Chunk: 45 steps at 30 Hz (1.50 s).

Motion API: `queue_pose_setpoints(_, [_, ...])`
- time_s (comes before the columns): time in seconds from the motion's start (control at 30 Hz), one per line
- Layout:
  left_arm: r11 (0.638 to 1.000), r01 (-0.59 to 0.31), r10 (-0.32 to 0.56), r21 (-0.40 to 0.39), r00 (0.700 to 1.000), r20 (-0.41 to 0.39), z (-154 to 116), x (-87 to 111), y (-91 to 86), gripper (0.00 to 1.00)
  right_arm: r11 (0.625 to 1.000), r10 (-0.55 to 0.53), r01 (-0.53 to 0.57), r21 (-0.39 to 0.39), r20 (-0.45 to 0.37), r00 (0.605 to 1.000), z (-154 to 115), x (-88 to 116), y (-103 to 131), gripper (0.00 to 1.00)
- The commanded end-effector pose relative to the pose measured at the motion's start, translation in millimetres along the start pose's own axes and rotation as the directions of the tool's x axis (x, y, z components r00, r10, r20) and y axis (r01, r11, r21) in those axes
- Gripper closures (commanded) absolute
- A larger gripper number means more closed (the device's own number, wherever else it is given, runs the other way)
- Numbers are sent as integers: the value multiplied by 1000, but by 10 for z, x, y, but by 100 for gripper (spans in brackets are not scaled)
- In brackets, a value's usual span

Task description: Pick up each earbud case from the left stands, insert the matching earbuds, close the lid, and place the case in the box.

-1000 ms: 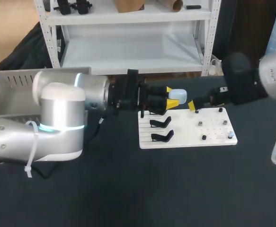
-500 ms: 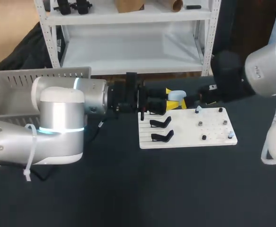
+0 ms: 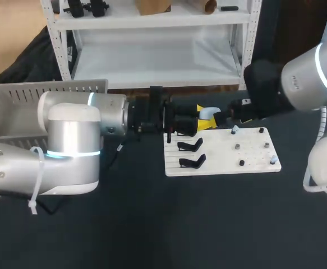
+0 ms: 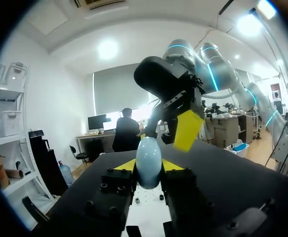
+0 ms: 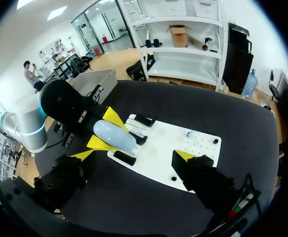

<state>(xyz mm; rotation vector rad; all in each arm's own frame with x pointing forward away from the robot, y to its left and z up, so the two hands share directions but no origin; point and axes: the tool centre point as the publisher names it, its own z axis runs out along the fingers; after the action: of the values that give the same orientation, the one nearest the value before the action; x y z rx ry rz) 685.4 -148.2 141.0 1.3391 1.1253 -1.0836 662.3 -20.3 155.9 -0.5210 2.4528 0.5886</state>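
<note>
Currently left end effector (image 4: 149, 167) grips the pale blue case (image 4: 148, 154); right end effector (image 5: 134, 156) spread wide, close beside it.

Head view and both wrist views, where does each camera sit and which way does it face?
Head view: above and behind the robot, looking down on the table; both arms enter from the sides.
Left wrist view: on the left arm, looking along the left gripper, shut on the earbud case, toward the right gripper.
Right wrist view: on the right arm, looking down at the white board; the right gripper shows, open.
Shared: all views show the earbud case.
</note>
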Motion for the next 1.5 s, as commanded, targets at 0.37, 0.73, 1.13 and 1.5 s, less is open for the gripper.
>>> queue_pose_setpoints(0.37, [1000,-2,2,-6,1000,2,1,3,-16,100,1000,11,-11,4,-7,1000,115,-76,-55,0])
queue_pose_setpoints(0.73, [1000,-2,2,-6,1000,2,1,3,-16,100,1000,21,-21,13,-3,1000,108,-110,-91,0])
queue_pose_setpoints(1.13, [1000,-2,2,-6,1000,2,1,3,-16,100,1000,16,-17,19,35,999,-63,-188,-81,0])
queue_pose_setpoints(1.5, [1000,-2,2,-6,1000,2,1,3,-16,100,977,26,-29,211,16,1000,-425,143,-506,0])
